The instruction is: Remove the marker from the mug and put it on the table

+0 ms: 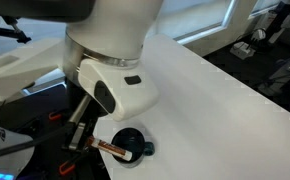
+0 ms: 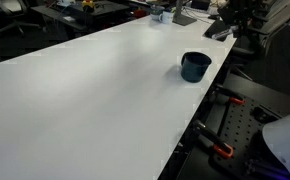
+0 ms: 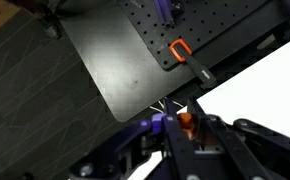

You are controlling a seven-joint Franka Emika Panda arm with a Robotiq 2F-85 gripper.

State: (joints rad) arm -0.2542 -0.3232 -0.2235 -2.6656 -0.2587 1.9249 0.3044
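Marker (image 3: 186,122) is out of the mug (image 1: 132,143), clamped in the closed jaws with its orange-red end showing between them. It is held just beside the mug at the desk (image 2: 85,90) edge, not yet laid down. Near-flat hold probably suits setting it flat.

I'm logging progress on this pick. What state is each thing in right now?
the marker: out of the mug, held roughly level beside it; clear of the table.
the mug: upright near the table's edge, no marker showing in it.
the gripper: shut on the marker, orange-red end between its fingers.
the table: bears the mug.
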